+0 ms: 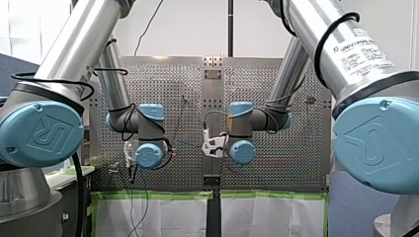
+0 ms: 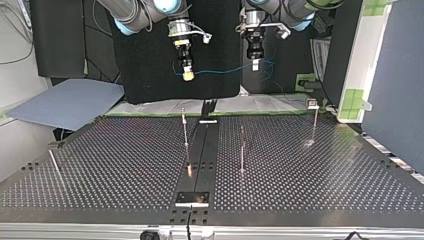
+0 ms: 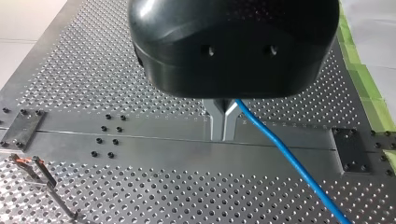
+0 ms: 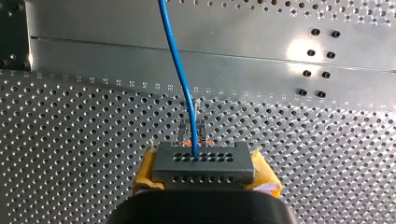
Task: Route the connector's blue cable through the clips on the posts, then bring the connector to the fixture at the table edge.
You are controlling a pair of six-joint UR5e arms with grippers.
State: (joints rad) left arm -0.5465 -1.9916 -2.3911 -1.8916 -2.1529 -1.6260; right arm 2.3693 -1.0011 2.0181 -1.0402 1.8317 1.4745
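Observation:
Both grippers hang high above the perforated table (image 2: 125, 165). In the top view my right gripper (image 2: 188, 75), with yellow pads, is shut on the grey connector (image 4: 203, 163). The blue cable (image 2: 225, 70) sags from it across to my left gripper (image 2: 255, 64). In the left wrist view the metal fingers (image 3: 223, 122) are shut on the blue cable (image 3: 289, 158), which trails away beside them. In the right wrist view the cable (image 4: 180, 70) leaves the connector's face, and a clip post (image 4: 192, 128) stands right below it. The cable touches no post.
Thin clip posts (image 2: 185, 127) (image 2: 242, 150) (image 2: 315, 122) stand on the table, with a bare rod (image 2: 52, 160) at the top view's left. A dark rail (image 2: 202, 150) runs down the middle to a fixture plate (image 2: 192, 198) at the near edge. Another clip post (image 3: 37, 175) shows in the left wrist view.

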